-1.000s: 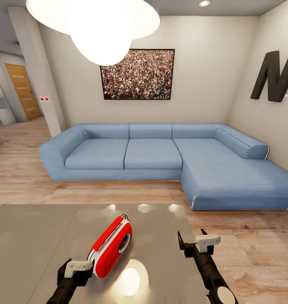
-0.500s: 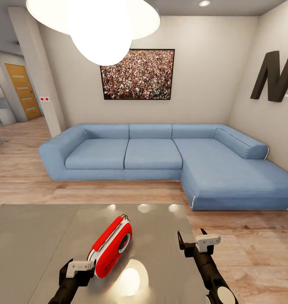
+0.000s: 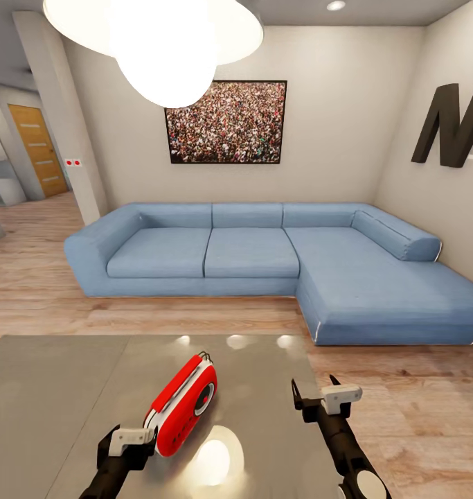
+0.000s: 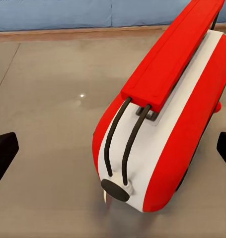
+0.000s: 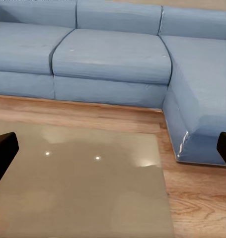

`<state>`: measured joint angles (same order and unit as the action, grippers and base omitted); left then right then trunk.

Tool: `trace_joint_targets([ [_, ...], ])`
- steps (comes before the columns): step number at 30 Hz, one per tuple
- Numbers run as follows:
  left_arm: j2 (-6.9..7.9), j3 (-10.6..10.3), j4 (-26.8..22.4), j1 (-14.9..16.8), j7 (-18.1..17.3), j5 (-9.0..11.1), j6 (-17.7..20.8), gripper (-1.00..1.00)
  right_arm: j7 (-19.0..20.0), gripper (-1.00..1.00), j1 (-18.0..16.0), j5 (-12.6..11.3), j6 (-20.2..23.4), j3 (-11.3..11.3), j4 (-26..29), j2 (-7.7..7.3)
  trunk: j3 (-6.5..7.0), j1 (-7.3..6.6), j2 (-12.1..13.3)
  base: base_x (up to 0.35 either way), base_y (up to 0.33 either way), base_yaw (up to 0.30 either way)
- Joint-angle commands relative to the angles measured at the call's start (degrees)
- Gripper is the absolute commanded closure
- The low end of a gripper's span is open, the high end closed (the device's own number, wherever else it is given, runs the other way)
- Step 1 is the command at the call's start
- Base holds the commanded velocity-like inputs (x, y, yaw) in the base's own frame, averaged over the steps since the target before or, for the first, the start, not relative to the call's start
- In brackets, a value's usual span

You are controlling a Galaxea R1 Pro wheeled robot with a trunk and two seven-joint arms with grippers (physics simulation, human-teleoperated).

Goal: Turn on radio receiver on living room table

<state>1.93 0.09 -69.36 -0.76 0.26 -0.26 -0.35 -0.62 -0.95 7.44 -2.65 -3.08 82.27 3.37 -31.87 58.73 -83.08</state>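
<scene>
Head view: the radio receiver (image 3: 183, 404) lies tilted on the glossy grey table (image 3: 49, 388), its dial facing the right gripper (image 3: 314, 392). The left gripper (image 3: 129, 443) sits just beside the radio's near end, its dark fingers largely hidden behind its white wrist block, so their spread cannot be told here. The right gripper hangs over the table's right part, well apart from the radio, fingers spread. Beyond the table, the blue sofa (image 3: 264, 256) lines the beige walls of the living room (image 3: 347, 111).

Left wrist view: the radio receiver (image 4: 167, 114) lies between the two wide-apart fingertips (image 4: 3, 153), nearer the far one, touching neither.

Right wrist view: released fingertips (image 5: 3, 148) frame bare table (image 5: 83, 193), wood floor and sofa (image 5: 113, 54).
</scene>
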Motion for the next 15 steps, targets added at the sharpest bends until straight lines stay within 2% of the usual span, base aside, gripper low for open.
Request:
trace_joint_targets([
  [1, 0.0, 0.0, 0.01, 0.0, 0.0, 0.0, 0.0, -1.0, 0.0, -1.0, 0.03, 0.01, -0.03, 0.0, 0.0, -0.01, 0.0, 0.0, 0.0, 0.0, 0.0, 0.0],
  [15, -0.12, 0.04, -0.12, -0.02, 0.07, 0.0, 0.01, -1.0, -0.07, -1.0, 0.02, 0.03, -0.07, 0.0, 0.0, -0.04, 0.0, 0.0, 0.0, 0.0, 0.0, 0.0],
])
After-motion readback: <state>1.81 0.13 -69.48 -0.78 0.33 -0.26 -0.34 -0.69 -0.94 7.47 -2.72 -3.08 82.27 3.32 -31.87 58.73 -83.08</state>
